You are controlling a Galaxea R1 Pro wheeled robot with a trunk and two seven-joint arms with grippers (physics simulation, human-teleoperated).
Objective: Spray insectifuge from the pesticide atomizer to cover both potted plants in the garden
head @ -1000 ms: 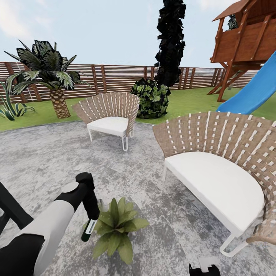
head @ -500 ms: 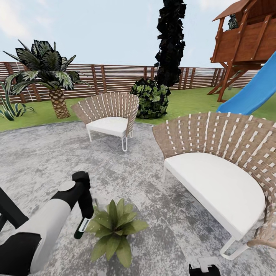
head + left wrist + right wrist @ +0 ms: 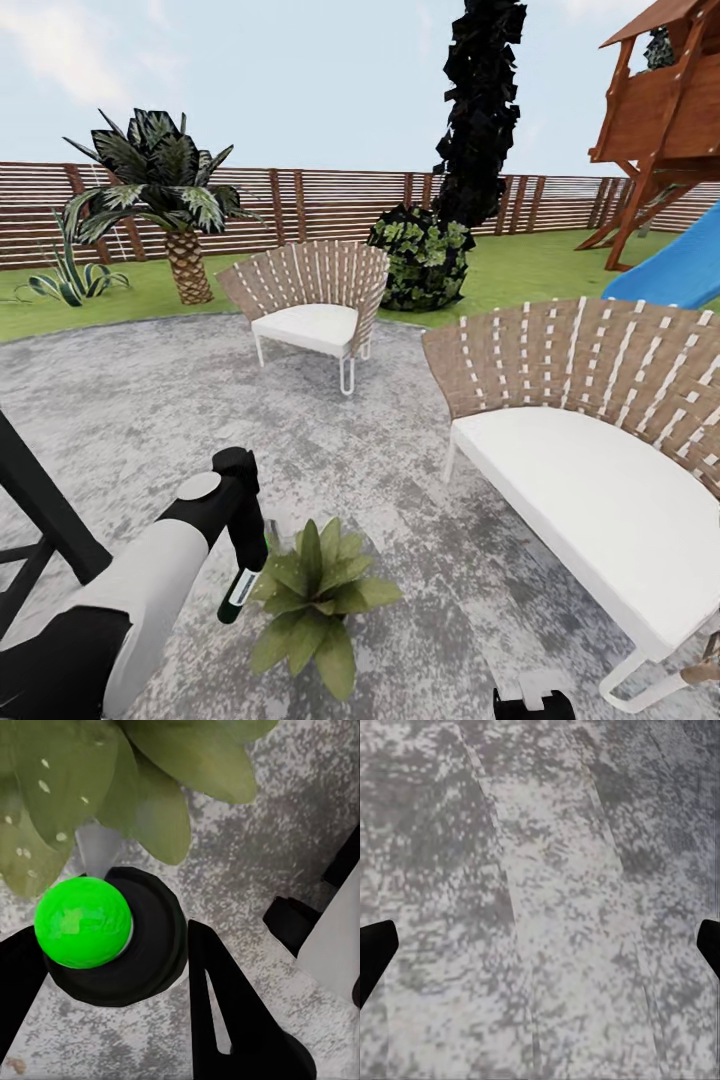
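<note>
Atomizer (image 3: 238, 592), slim dark-green, clamped by left gripper (image 3: 112, 967); label seemingly white.

Two woven fan-back chairs sitting on the mottled grey paving: far chair (image 3: 312, 300) mid-frame, near chair (image 3: 600, 440) at right, both with white cushions and white legs. Palm tree (image 3: 165, 200) and agave (image 3: 68, 280) standing on the grass at left. Dark bush (image 3: 422, 258) behind the far chair, tall dark tree (image 3: 482, 100) rising above it. Wooden playhouse (image 3: 665, 120) and blue slide (image 3: 672, 272) showing far right.

Head camera high, overlooks patio (image 3: 400, 520); wrist cameras close, facing it.
</note>
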